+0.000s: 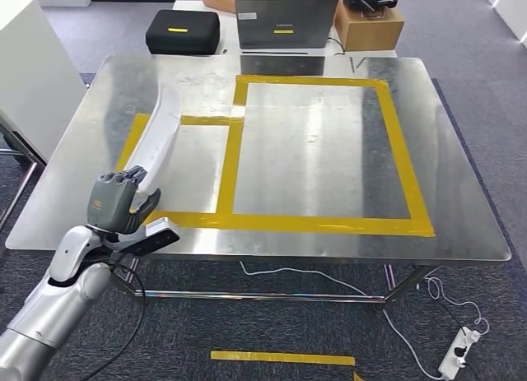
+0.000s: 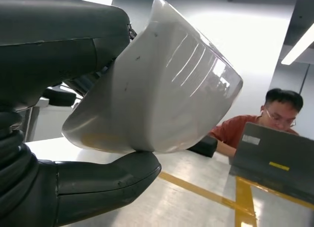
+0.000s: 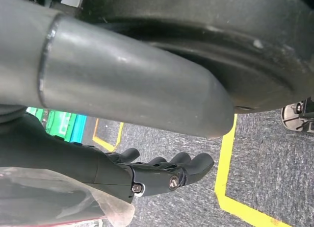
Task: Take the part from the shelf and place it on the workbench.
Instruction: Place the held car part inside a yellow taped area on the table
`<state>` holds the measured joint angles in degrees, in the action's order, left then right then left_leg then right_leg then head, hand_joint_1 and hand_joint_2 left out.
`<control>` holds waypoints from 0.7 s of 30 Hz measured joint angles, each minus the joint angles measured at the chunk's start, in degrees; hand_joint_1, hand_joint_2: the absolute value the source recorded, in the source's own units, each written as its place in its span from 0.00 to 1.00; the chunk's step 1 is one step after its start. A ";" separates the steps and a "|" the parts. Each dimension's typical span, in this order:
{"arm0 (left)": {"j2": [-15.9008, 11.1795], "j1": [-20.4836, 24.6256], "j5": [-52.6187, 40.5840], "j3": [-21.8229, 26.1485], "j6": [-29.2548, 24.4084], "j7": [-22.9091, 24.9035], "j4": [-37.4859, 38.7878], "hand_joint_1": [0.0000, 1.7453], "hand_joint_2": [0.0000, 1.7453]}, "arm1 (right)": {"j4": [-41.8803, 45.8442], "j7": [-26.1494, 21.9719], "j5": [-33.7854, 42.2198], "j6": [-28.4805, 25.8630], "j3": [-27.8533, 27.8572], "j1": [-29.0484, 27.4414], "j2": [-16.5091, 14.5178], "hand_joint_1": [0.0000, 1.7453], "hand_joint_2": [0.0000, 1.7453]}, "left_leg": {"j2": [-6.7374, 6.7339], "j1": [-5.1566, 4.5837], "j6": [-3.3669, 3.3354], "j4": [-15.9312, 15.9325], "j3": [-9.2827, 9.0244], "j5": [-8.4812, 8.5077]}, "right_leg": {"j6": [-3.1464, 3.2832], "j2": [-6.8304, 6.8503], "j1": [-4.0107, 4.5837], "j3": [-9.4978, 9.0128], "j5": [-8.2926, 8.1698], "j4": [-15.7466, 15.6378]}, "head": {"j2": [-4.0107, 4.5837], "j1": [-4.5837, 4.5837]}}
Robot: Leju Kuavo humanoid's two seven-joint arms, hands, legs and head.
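One left hand (image 1: 118, 202) clamps the curved white part's (image 1: 158, 138) near end, ready to set it on the workbench (image 1: 310, 163); the right hand (image 3: 163, 170) hangs open.

Readable text: "Lenovo" on the laptop lid. Laptop (image 1: 285, 23) lid: white sticker, yellow logo strip, both illegible. Black case (image 1: 183, 31): plain yellow strip.

Right hand (image 3: 155, 175), fingers (image 3: 196, 163) loosely extended and empty, above grey carpet (image 3: 274, 158) (yellow tape lines (image 3: 225, 178) across it)
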<state>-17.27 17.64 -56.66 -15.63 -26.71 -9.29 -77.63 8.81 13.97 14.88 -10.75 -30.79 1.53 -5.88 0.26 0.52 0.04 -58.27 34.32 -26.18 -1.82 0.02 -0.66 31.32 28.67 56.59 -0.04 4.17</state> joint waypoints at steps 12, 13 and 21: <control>1.62 4.43 -2.91 -2.48 1.14 3.16 8.59 1.00 1.00 | 0.00 0.45 -0.50 0.02 -0.38 0.24 0.02 0.00 0.00 | -0.03 0.07 0.01 0.03 -0.01 0.01 | 0.02 -0.04 0.09 0.01 0.02 0.04 | 0.00 -0.01; 1.74 4.80 -3.01 -2.63 1.16 3.25 9.22 1.00 1.00 | 0.00 0.45 -0.51 0.03 -0.38 0.25 0.02 0.00 0.00 | -0.03 0.07 0.01 0.03 -0.01 0.01 | 0.02 -0.04 0.09 0.01 0.02 0.04 | 0.00 -0.01; 2.38 6.10 -3.16 -3.51 1.18 3.29 11.90 1.00 1.00 | 0.00 0.44 -0.52 0.04 -0.40 0.25 0.04 0.00 0.00 | -0.03 0.06 0.01 0.03 -0.01 0.01 | 0.02 -0.04 0.08 0.01 0.02 0.03 | 0.00 0.00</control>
<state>-14.89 23.74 -59.82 -19.15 -25.53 -6.00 -65.73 8.81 14.40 14.36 -10.71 -31.18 1.78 -5.84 0.23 0.57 0.05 -58.24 34.31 -26.18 -1.80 -0.02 -0.59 31.33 28.69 56.62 -0.04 4.17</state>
